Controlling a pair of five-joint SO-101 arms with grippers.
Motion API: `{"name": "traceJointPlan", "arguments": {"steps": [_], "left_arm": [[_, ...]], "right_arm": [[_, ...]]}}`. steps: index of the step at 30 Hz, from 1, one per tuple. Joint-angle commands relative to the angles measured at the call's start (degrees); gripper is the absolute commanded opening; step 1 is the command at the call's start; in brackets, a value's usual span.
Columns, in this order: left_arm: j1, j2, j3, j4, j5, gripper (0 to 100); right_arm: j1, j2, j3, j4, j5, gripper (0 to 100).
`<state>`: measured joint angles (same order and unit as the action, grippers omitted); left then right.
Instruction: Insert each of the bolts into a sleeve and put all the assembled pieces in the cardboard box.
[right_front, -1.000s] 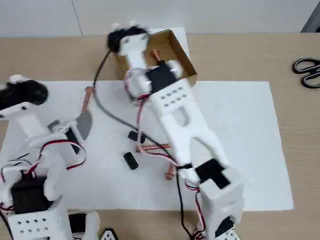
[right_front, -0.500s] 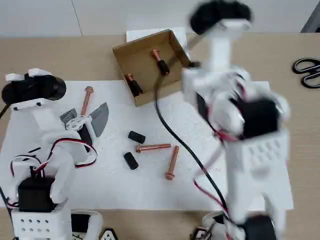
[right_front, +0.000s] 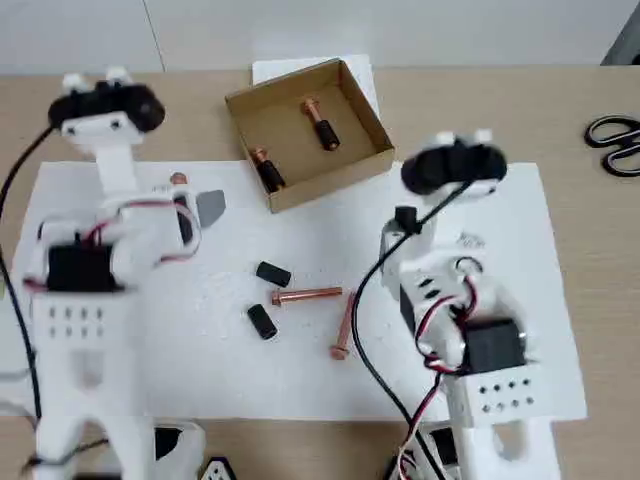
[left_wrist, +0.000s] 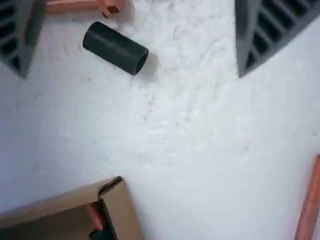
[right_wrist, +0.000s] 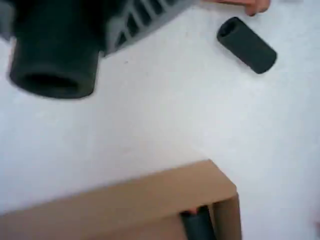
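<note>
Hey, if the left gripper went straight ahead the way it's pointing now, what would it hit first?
Most likely the bare white sheet. The left gripper points down at it with its jaws open. A sleeve lies just off that line and might get clipped, but depth is unclear.

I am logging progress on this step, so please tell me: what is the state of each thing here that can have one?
Cardboard box: open at the top, partly filled.
Assembled pieces: two, complete, lying in the box.
Loose sleeves: two, empty, lying on the mat.
Loose bolts: three, without sleeves, lying on the mat.
Left gripper: fingers open, holding nothing.
</note>
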<state>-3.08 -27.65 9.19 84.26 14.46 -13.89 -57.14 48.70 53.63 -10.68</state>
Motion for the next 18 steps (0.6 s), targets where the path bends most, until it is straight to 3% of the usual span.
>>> {"name": "traceJointPlan", "arguments": {"steps": [1,5,11,18], "left_arm": [[0.0,7.8,-8.0,1.2,-0.2,25],[-0.1,15.9,-11.6,1.1,-0.1,25],[-3.7,27.5,-21.3,1.6,-0.8,25],[-6.6,41.9,-36.0,10.2,-14.4,25]], "right_arm": [[-2.3,-5.7,6.5,-8.5,0.4,0.5],[-5.6,-11.6,15.8,-16.6,1.4,0.5],[-8.0,-26.5,32.4,-27.6,10.9,0.5],[-7.7,-45.0,42.9,-29.1,13.3,0.5]]}}
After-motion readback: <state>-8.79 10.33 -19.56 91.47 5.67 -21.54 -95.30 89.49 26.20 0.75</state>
